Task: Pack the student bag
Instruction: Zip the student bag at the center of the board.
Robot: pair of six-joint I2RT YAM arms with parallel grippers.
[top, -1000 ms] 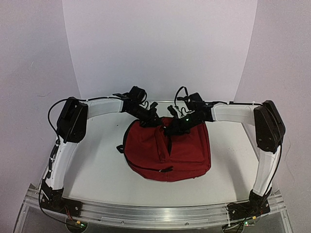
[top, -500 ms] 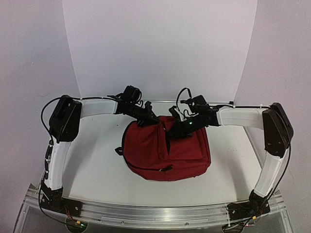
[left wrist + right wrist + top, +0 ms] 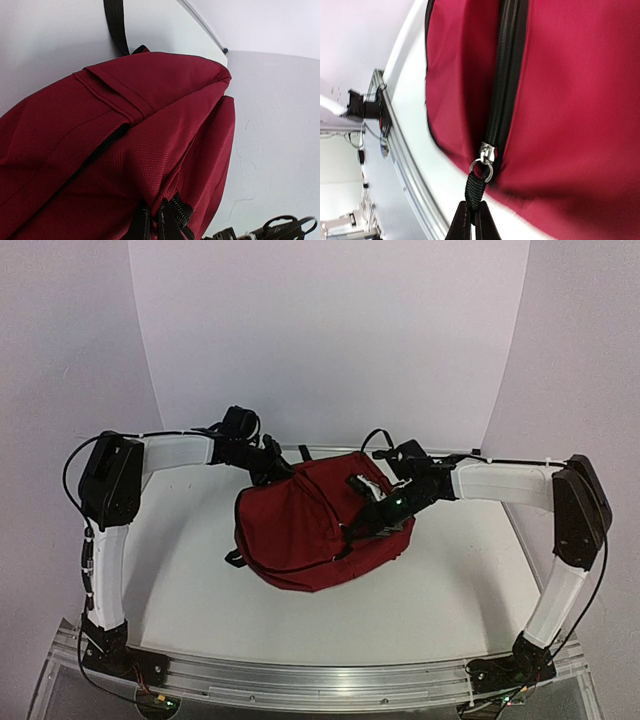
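White tabletop (image 3: pixel 200 590), pale backdrop (image 3: pixel 330 340) | red bag (image 3: pixel 300 530): mid-tabletop, bulging upward (black strap (image 3: pixel 235 558) trailing at its left side) | left jaws: pinched tight on bag fabric beside the zip | right jaws: pinched tight on black zip pull (image 3: pixel 475 192), below metal slider (image 3: pixel 486 152)

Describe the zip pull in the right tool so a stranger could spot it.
On the white table lies the red bag. On its black zip sits a silver slider, whose ring carries a short black cord pinched in the right tool. That silver ring is bright metal on the fabric.
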